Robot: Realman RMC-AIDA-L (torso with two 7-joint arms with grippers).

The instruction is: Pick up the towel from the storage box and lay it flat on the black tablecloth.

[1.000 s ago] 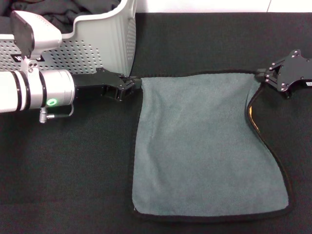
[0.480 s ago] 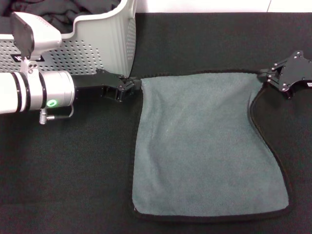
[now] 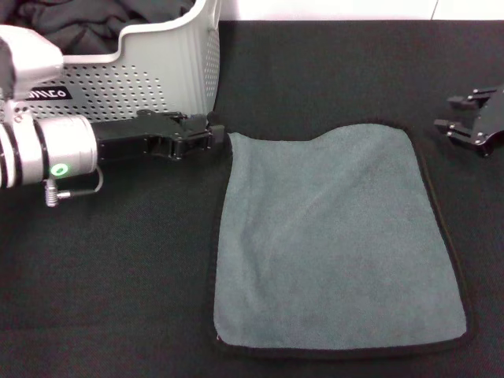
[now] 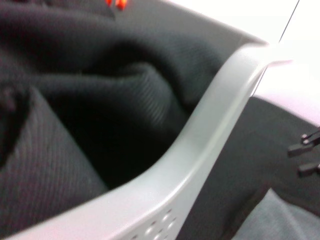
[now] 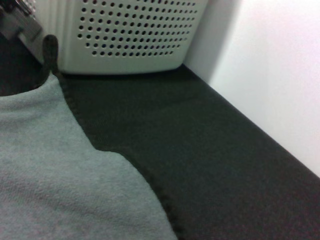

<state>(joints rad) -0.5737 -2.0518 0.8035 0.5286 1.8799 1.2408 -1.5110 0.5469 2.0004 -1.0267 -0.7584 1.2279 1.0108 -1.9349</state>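
Finishing well means the left gripper point(image 3: 214, 135), fingers now opening at the towel point(image 3: 335, 236) corner beside the box point(image 3: 169, 59), lets go low and backs off level, since the right gripper point(image 3: 465, 126), fingers apart, is clear and the towel lies nearly flat on the tablecloth point(image 3: 118, 276).
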